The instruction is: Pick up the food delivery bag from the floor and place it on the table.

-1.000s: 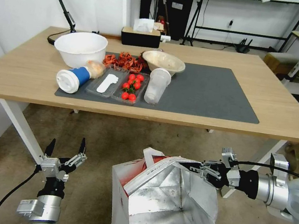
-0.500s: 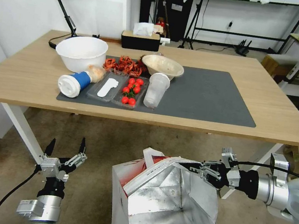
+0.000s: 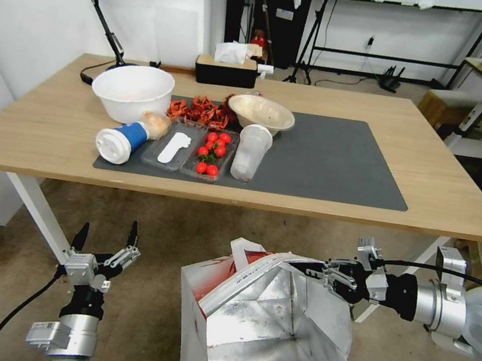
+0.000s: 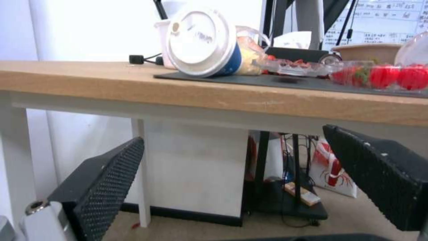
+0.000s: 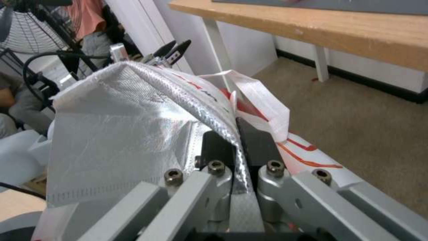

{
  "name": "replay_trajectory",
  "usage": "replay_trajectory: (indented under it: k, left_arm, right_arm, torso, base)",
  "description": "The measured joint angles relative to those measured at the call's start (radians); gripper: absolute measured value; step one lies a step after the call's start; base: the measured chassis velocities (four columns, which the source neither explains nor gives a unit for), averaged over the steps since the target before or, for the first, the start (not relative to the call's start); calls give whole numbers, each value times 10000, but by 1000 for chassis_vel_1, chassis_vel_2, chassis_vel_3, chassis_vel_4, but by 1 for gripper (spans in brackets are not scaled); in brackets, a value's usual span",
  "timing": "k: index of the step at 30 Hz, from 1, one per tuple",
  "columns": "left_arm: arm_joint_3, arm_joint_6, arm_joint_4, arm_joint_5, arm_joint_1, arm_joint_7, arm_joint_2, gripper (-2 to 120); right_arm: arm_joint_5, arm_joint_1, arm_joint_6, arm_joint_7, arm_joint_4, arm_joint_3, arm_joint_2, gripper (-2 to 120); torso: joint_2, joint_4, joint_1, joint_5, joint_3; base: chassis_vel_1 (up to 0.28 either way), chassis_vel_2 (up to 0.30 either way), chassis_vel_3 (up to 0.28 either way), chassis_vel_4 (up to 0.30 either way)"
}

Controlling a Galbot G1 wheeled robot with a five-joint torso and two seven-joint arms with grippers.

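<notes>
Food delivery bag, boxy red-and-white with silver foil lining, hung below light-wood table front edge, at 6 o'clock from grey mat. Right gripper pinched rim so bag hung open. Left gripper idle at 9 o'clock from bag, fingers spread.

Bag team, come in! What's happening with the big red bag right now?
Right gripper clamped on bag rim. Left gripper open, low beside the table leg. Bag below table edge. Bowls, cups crowd the mat's left side.
</notes>
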Motion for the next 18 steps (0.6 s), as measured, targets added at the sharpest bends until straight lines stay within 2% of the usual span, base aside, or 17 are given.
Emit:
replay_trajectory:
  k: [18]
  left_arm:
    - [-17, -23, -64, -46, 47, -5, 35, 100]
  right_arm:
    - [-18, -28, 0, -4, 33, 24, 17, 0]
  torso:
    - [834, 1, 356, 0, 475]
  base:
    - [0, 0, 0, 0]
